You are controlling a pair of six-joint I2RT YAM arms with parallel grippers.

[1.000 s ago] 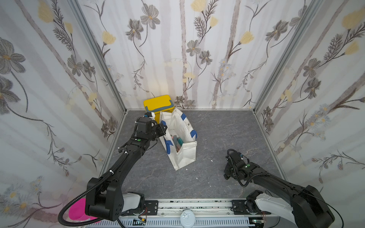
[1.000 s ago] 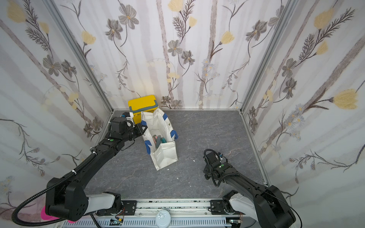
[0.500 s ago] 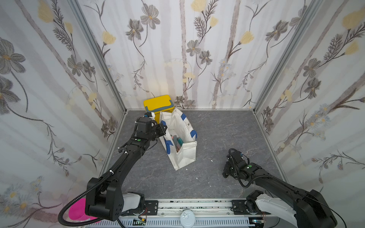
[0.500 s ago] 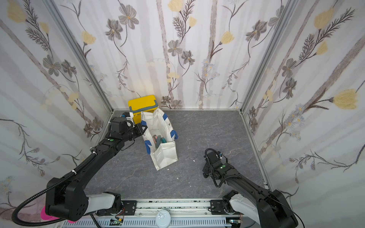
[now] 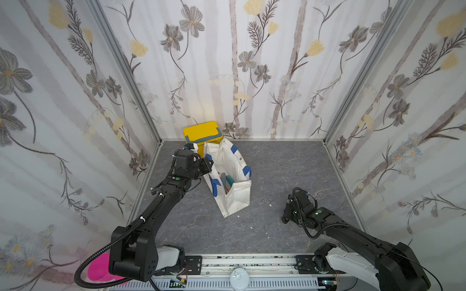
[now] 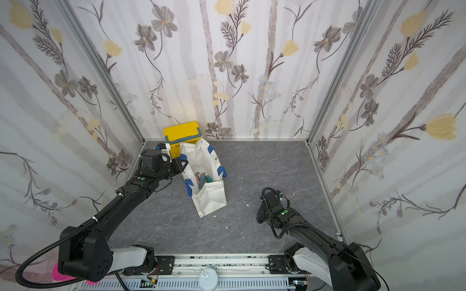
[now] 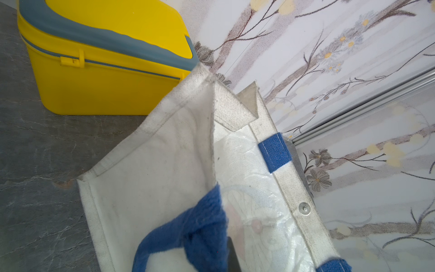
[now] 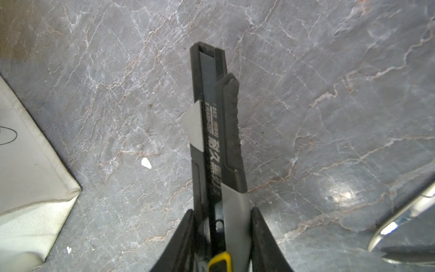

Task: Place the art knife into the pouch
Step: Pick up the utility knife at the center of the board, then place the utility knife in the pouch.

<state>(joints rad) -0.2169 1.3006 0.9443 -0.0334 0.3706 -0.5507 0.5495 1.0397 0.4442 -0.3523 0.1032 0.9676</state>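
Clamping the art knife (image 8: 216, 131) by its tail end near the right edge of the tabletop (image 5: 277, 171), the right claw (image 8: 221, 221) sits well apart from the open pouch (image 5: 237, 201) by the far left corner, whose blue strap (image 7: 204, 226) the left claw (image 5: 205, 165) pinches

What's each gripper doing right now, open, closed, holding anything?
Left gripper: closed on the blue handle of the pouch.
Right gripper: closed on the art knife.

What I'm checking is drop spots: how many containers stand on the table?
2. The pouch stands open, left of centre in both top views; the yellow box sits just behind it, farther from the robot. None looks hidden.
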